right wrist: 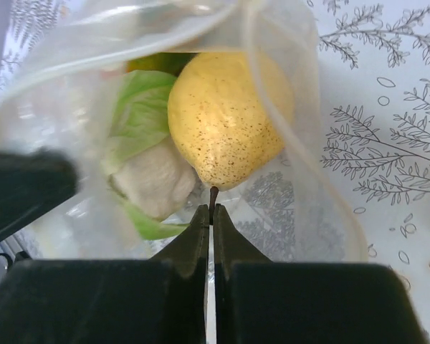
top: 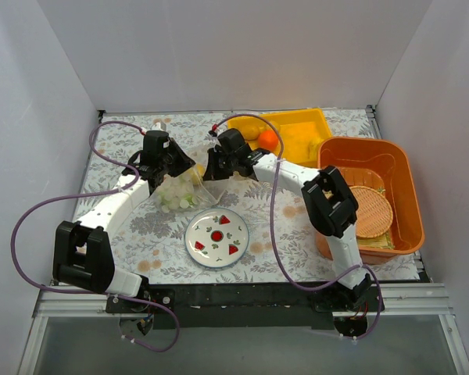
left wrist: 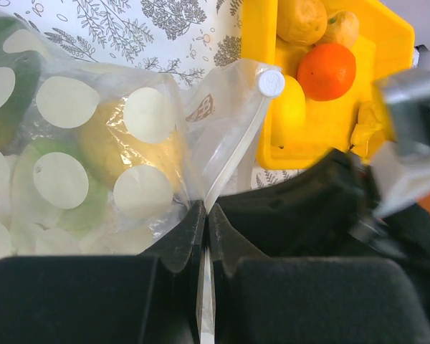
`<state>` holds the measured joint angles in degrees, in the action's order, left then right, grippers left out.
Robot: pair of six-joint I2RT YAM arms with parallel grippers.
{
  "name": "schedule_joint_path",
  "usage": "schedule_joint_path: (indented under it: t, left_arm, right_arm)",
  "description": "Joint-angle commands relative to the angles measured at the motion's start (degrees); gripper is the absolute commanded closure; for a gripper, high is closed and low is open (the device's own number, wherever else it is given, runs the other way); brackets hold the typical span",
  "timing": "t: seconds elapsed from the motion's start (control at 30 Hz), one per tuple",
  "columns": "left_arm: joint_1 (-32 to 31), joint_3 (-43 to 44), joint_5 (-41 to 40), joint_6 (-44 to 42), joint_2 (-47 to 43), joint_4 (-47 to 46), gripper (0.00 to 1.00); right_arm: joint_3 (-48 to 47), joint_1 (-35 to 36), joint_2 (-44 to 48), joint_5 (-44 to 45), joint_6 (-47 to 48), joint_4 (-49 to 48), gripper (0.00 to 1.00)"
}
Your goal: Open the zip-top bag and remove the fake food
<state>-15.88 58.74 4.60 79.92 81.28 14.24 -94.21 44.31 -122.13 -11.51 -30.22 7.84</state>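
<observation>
The clear zip-top bag (top: 181, 192) lies between my two grippers, above the white plate. My left gripper (top: 172, 172) is shut on the bag's zip edge; in the left wrist view the jaws (left wrist: 205, 208) pinch the strip below its white slider (left wrist: 271, 82). My right gripper (top: 209, 169) is shut on the bag's other side (right wrist: 301, 165); its tips (right wrist: 210, 208) meet at the stem of a yellow pear-like fruit (right wrist: 226, 115) inside the bag. Green-white pieces (right wrist: 150, 179) are also inside. An orange (top: 267, 139) and lemons (left wrist: 289, 109) lie in the yellow tray.
The yellow tray (top: 313, 125) stands at the back, right of my right gripper. A large orange tub (top: 402, 187) with a woven mat stands at the right. The white plate (top: 217, 238) with red motifs sits near the front middle.
</observation>
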Motion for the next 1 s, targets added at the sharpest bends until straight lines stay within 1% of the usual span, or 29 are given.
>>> schedule_joint_path:
  t: [0.0, 0.27, 0.33, 0.63, 0.77, 0.87, 0.97]
  left_arm:
    - [-0.1, 2.4, -2.9, -1.4, 0.0, 1.1, 1.00]
    - [1.0, 3.5, -3.1, -1.5, 1.1, 1.1, 1.00]
    - [1.1, 3.6, -2.9, -1.3, 1.2, 0.8, 1.00]
    - [1.5, 3.5, -2.6, -1.0, 1.3, 0.7, 1.00]
    - [1.8, 3.3, -1.9, -0.9, 0.9, 0.6, 1.00]
    - [1.8, 3.4, -1.5, -0.7, 0.6, 0.5, 1.00]
    - [1.8, 3.4, -1.2, -0.7, 0.3, 0.5, 1.00]
  right_arm:
    - [-0.3, 0.4, 8.0, 1.9, 3.5, 2.4, 0.99]
    - [-0.8, 0.5, 13.8, 5.4, 6.4, 8.6, 0.99]
    - [-1.6, 0.5, 14.5, 7.2, 7.5, 11.5, 0.99]
    - [-1.5, -0.2, 19.3, 14.0, 11.1, 17.1, 0.99]
    - [-0.7, -3.1, 22.2, 14.7, 11.8, 18.3, 0.99]
    - [-0.4, -6.6, 23.4, 17.3, 12.8, 19.7, 0.99]
    - [-0.4, -10.5, 23.4, 22.1, 13.7, 21.0, 0.99]
